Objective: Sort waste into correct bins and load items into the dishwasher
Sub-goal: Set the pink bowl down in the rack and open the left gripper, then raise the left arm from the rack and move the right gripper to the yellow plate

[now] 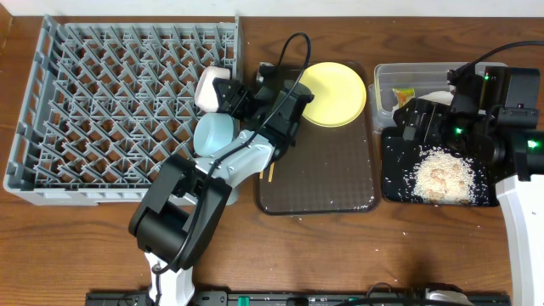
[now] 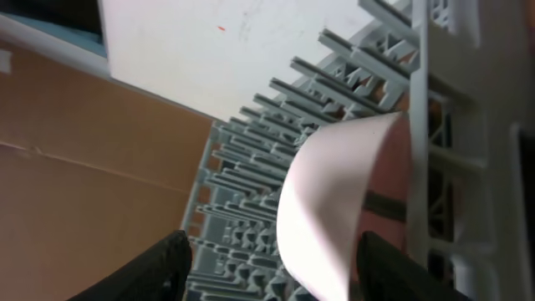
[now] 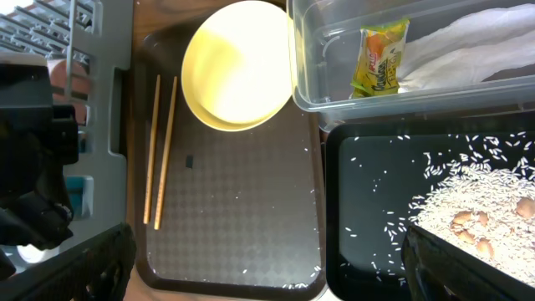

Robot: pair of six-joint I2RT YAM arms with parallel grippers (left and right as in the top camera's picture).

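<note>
Seating the white bowl [image 2: 334, 201] in the dishwasher [image 1: 25, 110] looks to be the step in hand. The bowl stands on edge among the pegs by the rack's right wall, between the left jaws. Those jaws are part open. The bowl lies close to one finger [image 2: 389, 267] with a plain gap to the other, so you are not clamping it. The views do not settle whether the pegs already carry it. Check that its rim sits down between two rows of pegs and leans on them. Then draw the wrist straight back along the line of the fingers, so neither one catches the rim and tips the bowl.

Mind the light blue bowl [image 1: 214, 134], just beside it in the same rack, with your left arm close alongside.

On the brown tray [image 3: 242, 217] you have the yellow plate [image 3: 238, 63] and the chopsticks [image 3: 159, 150] left to load. The chopsticks lie side by side along the tray's left edge, near the rack wall and mostly hidden under your left arm from overhead, so reaching them may be awkward.

The wrapper [image 3: 380, 54] and napkin [image 3: 468, 46] lie in the clear tub [image 3: 334, 33]. The rice scraps [image 3: 476, 209] are heaped in the black tray [image 3: 368, 192], and a few grains are strewn on the brown tray too. The right jaws hang wide open and empty above where those two trays meet.
</note>
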